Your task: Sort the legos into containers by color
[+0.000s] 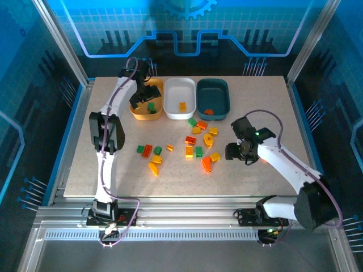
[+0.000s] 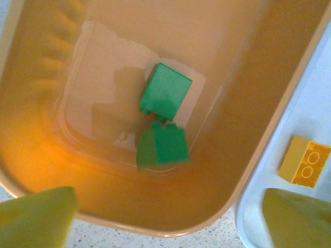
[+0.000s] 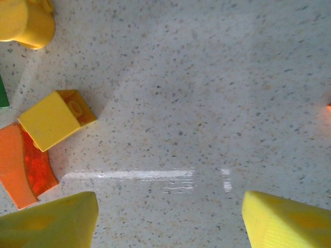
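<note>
The left gripper (image 1: 142,96) hangs over the orange tray (image 1: 142,117) at upper left of the top view, jaws spread wide and empty. Its wrist view shows two green bricks (image 2: 165,92) on the tray floor at centre frame, touching. The upper one is tilted and near-square in outline, with what look like studs toward the lower one, which is blurred. So a green drop-off looks finished, and that arm's next move calls for lifting clear of the tray wall and swinging down-frame to the loose legos (image 1: 189,152) at mid-table.

The right gripper (image 1: 233,151) hovers at right of the pile, jaws apart over bare table. Just left of it lies a yellow brick (image 3: 54,118), long axis running lower left to upper right, touching an orange-red piece (image 3: 23,170). It needs a leftward shift and a wrist turn to grip across the short sides, then a carry to the white tray (image 1: 178,90)
</note>
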`<state>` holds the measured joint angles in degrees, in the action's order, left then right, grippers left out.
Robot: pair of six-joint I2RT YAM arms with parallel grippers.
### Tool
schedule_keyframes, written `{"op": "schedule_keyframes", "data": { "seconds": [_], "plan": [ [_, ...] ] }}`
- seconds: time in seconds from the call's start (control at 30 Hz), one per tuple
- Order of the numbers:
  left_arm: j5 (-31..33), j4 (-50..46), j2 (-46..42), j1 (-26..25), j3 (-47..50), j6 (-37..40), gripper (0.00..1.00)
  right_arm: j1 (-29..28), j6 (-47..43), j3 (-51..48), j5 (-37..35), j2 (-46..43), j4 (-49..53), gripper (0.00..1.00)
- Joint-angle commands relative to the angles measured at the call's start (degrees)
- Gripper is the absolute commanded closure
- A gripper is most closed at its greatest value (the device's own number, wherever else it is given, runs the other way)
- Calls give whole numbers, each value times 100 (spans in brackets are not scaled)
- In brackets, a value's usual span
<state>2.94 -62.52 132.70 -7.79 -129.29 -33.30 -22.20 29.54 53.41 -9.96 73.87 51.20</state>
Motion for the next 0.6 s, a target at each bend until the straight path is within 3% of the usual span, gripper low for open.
{"op": "schedule_keyframes", "data": {
  "seconds": [0.0,0.17,0.37,0.47,0.57],
  "plan": [
    [-103,-331,-270,103,-175,-177,1,-118,68,437,367,370,22,25],
    [-140,-468,-588,104,-45,8,1,-219,201,962,294,1152,-168,27],
    [-363,67,-1983,85,1954,-242,1,-346,-158,1775,633,2571,-764,30],
    [-846,724,-2932,85,3058,-381,1,-354,-341,2121,937,3144,-1103,29],
    [-1300,1362,-3704,85,3796,-363,1,-434,-391,2308,448,3502,-1372,27]
  ]
}}
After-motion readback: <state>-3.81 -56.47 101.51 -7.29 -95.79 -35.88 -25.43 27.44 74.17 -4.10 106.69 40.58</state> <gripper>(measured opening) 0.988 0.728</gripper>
